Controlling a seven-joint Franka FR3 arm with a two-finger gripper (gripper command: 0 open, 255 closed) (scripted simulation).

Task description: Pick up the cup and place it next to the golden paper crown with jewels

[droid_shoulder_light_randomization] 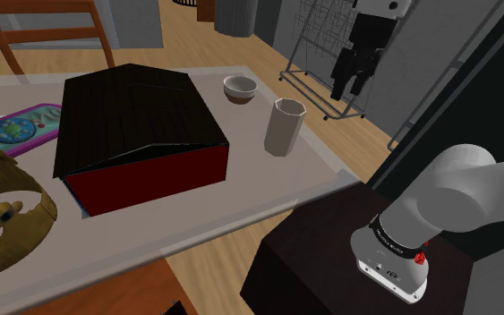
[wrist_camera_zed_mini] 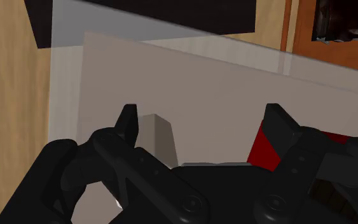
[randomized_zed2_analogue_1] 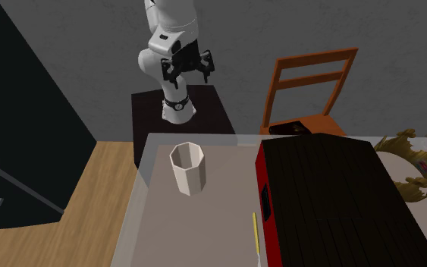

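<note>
My all-black gripper (wrist_camera_zed_mini: 204, 119) hung open, empty. Wrist view caught the pale faceted cup (wrist_camera_zed_mini: 155, 135) near the grey table's (wrist_camera_zed_mini: 203, 83) edge. Shoulder view added the golden paper crown (droid_shoulder_light_randomization: 8, 219) and a wooden floor (droid_shoulder_light_randomization: 196, 45).

Black-topped red box (droid_shoulder_light_randomization: 138, 125) near small bowl (droid_shoulder_light_randomization: 240, 88), wooden chair (droid_shoulder_light_randomization: 57, 34) behind

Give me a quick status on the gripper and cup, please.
Gripper open, empty, short of the cup. Cup upright, untouched. Red box between cup and crown.

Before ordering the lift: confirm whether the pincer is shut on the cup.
No, the pincer is open, clasping nothing, and the cup stands free on the table, apart from it.
</note>
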